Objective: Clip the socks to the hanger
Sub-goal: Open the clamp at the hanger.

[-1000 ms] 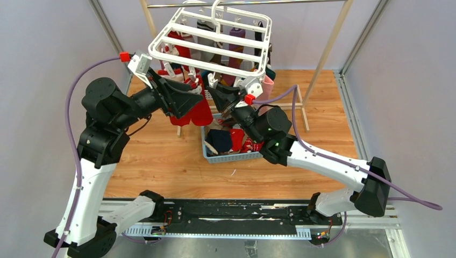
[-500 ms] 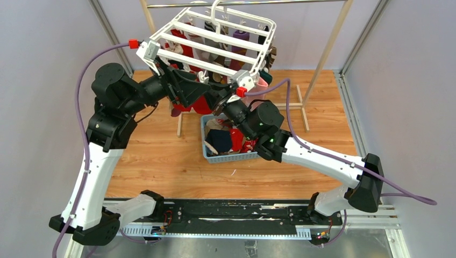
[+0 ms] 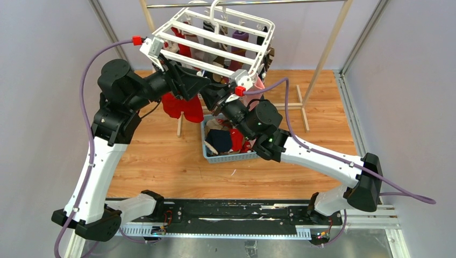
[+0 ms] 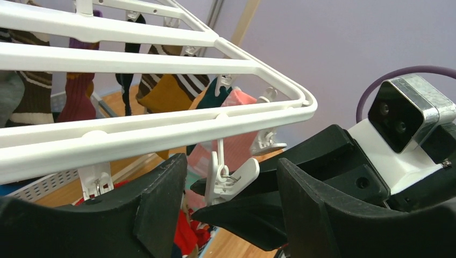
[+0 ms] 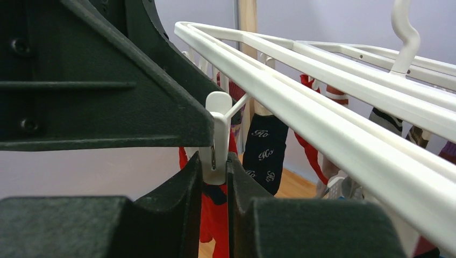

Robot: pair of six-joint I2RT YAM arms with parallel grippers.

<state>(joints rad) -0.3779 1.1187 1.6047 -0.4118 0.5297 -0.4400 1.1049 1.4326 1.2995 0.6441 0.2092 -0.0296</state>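
The white hanger (image 3: 215,45) hangs from the rail with several socks clipped under it. My right gripper (image 5: 215,177) is shut on a white clip (image 5: 218,142) at the hanger's near edge, pinching it between both pads. That clip is empty; a red sock (image 5: 215,226) hangs elsewhere on the hanger. My left gripper (image 4: 231,164) stands open around the same clip (image 4: 231,180), its fingers (image 4: 156,209) clear of it on both sides. From above, the red sock (image 3: 183,107) dangles below the left gripper (image 3: 200,86), and the right gripper (image 3: 213,100) meets it there.
A blue mesh basket (image 3: 211,156) with more socks sits on the wooden floor below the grippers. A navy lettered sock (image 5: 263,153) and a pink one (image 4: 239,134) hang close by. The wood-and-metal rail stand (image 3: 322,59) rises behind; walls enclose both sides.
Both arms shifted a little under the hanger, which stayed in about the same place. The red sock stayed on it. The left jaws widened, then narrowed a little; the right stayed clamped on the clip.
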